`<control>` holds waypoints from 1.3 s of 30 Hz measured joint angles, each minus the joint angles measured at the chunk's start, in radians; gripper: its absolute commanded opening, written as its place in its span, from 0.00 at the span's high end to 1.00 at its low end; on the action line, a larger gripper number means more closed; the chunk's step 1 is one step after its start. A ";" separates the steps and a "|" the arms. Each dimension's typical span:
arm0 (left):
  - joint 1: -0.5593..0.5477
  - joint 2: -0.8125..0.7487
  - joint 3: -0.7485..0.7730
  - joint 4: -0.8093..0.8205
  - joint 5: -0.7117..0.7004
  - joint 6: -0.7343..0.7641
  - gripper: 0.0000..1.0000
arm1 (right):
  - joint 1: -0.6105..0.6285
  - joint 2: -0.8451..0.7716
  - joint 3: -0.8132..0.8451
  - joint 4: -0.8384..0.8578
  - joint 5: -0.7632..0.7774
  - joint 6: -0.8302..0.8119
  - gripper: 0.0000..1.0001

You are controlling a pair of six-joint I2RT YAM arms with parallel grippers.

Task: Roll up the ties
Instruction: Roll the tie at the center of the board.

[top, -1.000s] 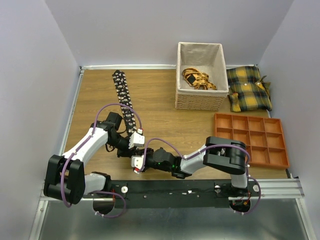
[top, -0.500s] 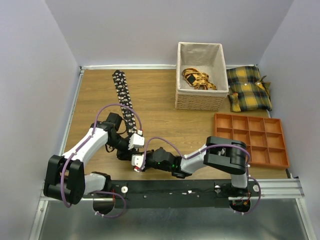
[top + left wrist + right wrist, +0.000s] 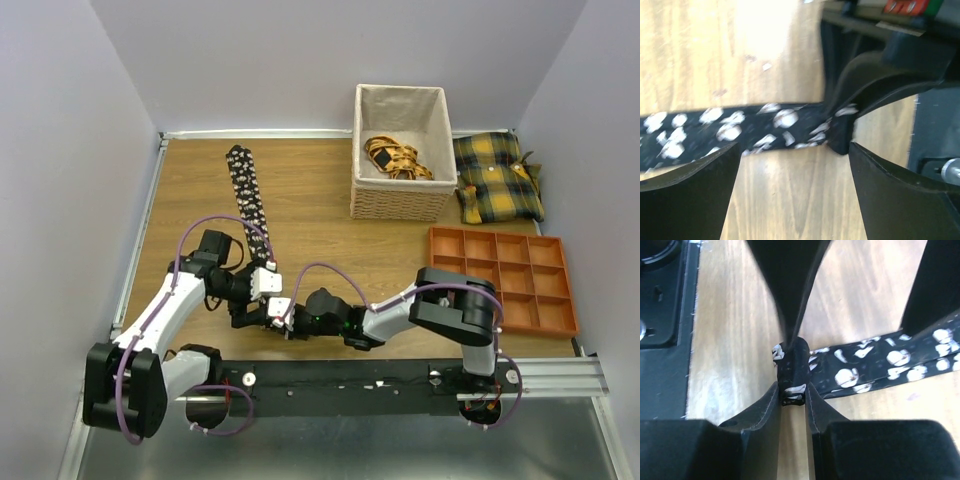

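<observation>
Top view, tie: the black flowered tie (image 3: 247, 205) is lying as a flat strip, running from the upper left of the frame down toward centre. Its near end is vanishing between the two grippers.
Top view, grippers: the left gripper (image 3: 266, 287) and right gripper (image 3: 283, 316) are crowding together low and left of centre. I cannot tell the finger openings from up here.
Left wrist view, fingers: the left gripper (image 3: 793, 150) is gaping wide and straddling the tie (image 3: 730, 129), gripping nothing. A dark finger from the other arm is pinching the tie's end right of centre.
Left wrist view, risk: the arms are working almost on top of each other, so a careless turn by either is risking a knock.
Right wrist view, fingers: the right gripper (image 3: 791, 394) is clamping almost shut on the tie's narrow end. The rest of the tie (image 3: 880, 357) is trailing to the right edge.
Right wrist view, risk: it is biting only a sliver of fabric, so a wrist roll could be pulling the end free. With nothing pressing the strip down, the coil could be starting loose or skewed.
</observation>
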 measured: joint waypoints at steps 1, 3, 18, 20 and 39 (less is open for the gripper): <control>0.014 -0.008 -0.006 0.012 -0.003 0.000 0.01 | -0.007 0.000 0.000 -0.010 -0.017 0.021 0.90; 0.033 -0.008 -0.010 0.018 -0.003 0.004 0.01 | -0.017 0.000 0.000 -0.025 -0.047 0.068 0.90; 0.128 0.003 0.003 -0.057 -0.011 0.135 0.14 | -0.127 0.002 0.068 -0.171 -0.249 0.377 0.89; 0.128 -0.002 0.008 -0.087 -0.009 0.150 0.14 | -0.151 0.006 0.083 -0.191 -0.280 0.426 0.89; -0.068 -0.171 -0.167 0.175 -0.130 0.000 0.21 | -0.318 0.198 0.340 -0.363 -0.608 0.874 0.86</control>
